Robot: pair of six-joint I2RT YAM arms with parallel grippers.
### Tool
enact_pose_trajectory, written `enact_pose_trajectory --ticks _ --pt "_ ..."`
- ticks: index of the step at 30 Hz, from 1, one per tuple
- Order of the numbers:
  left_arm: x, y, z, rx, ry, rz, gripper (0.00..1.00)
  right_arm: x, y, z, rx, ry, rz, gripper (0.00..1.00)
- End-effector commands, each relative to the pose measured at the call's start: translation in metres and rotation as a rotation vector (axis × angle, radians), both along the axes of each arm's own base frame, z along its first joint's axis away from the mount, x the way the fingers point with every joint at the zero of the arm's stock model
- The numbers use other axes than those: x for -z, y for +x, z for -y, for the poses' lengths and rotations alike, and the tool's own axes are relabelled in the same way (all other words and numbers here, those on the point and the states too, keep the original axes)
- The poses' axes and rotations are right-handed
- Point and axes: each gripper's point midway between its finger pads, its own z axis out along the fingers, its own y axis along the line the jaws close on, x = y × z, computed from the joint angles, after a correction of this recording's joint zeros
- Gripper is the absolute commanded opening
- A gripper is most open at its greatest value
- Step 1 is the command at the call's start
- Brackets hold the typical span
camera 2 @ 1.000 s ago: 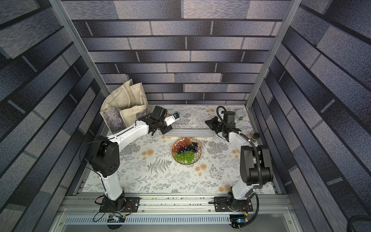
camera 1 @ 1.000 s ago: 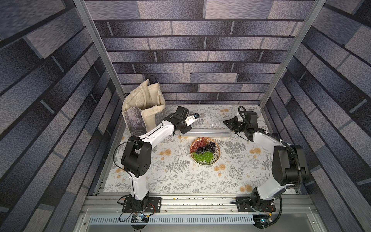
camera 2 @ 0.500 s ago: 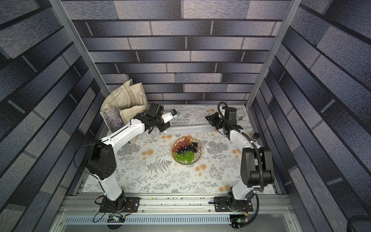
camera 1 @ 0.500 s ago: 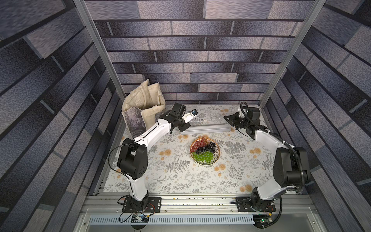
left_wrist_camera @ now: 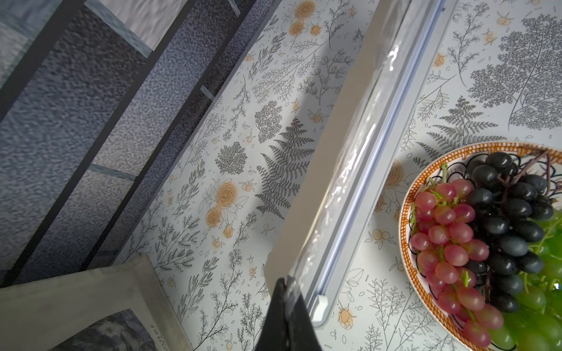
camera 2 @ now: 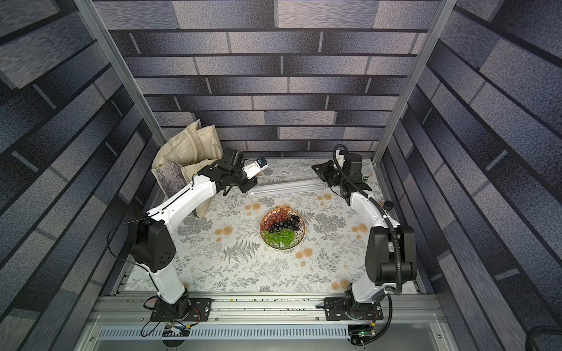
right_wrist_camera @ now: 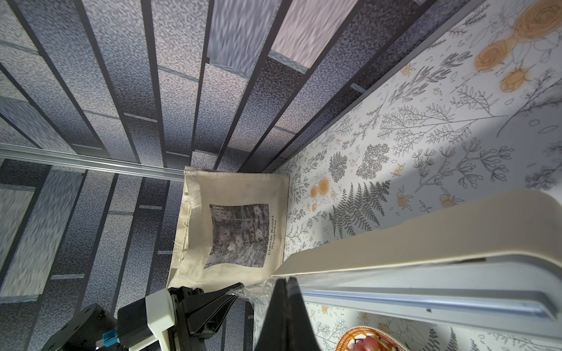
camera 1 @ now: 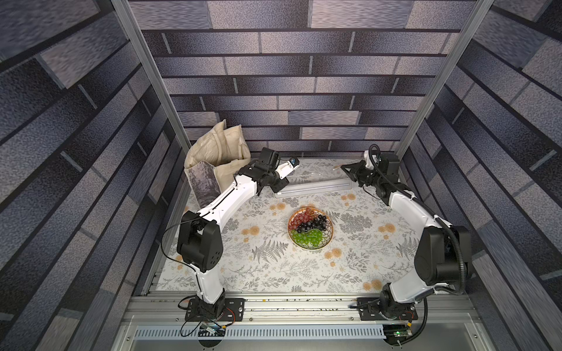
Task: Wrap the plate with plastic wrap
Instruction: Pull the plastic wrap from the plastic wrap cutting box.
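Both arms have lifted up and back from the long cream-and-grey dispenser box (camera 1: 316,188), drawing out thin clear plastic film (left_wrist_camera: 343,188). The left hand (left_wrist_camera: 287,288) and right hand (right_wrist_camera: 286,282) each pinch a film end, likely to keep it spread. The round tan-rimmed grape plate (left_wrist_camera: 406,231) sits uncovered on the surface (camera 1: 273,264), near the box.

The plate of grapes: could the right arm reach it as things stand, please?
Probably yes: only the low dispenser box and bare table lie between the right gripper and the plate. But that gripper is shut on the plastic wrap, so it is busy.
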Motion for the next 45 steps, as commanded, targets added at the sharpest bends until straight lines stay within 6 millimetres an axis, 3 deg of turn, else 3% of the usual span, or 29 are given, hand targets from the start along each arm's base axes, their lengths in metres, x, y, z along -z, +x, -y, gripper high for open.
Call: enact_pose_trajectory --ticks 1,13,45 --pt "-0.049 -0.001 -0.002 -0.002 -0.059 0.079 0.0 -0.049 -0.004 0.002 -0.01 0.011 0.12 0.0" --pt "-0.066 0.005 -0.003 -0.026 -0.065 0.108 0.02 -0.07 -0.005 0.004 -0.012 0.006 0.164 0.0" --pt "-0.096 0.006 0.004 -0.018 -0.114 0.154 0.0 -0.093 -0.01 0.002 -0.03 0.013 0.223 0.0"
